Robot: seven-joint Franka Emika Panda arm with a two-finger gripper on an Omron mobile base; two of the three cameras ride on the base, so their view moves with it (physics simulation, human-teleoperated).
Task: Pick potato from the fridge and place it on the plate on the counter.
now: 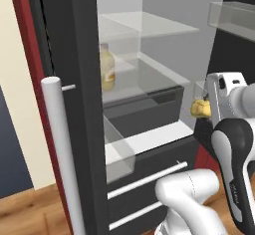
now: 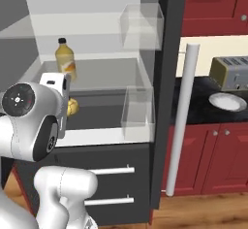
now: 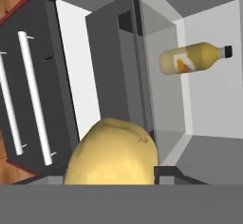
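**Potato clamped in the gripper at the open fridge**

The potato [image 3: 111,152] sat pinched between the gripper [image 3: 110,173] fingers, held in the air just in front of the open fridge [image 1: 84,55], off its glass shelves. Deeper inside, a yellow bottle [image 2: 65,59] stood on the middle shelf a little left of its centre. Well away to the right, the plate [image 2: 227,101] lay on the black counter [image 2: 196,107], beside a toaster [image 2: 231,73].
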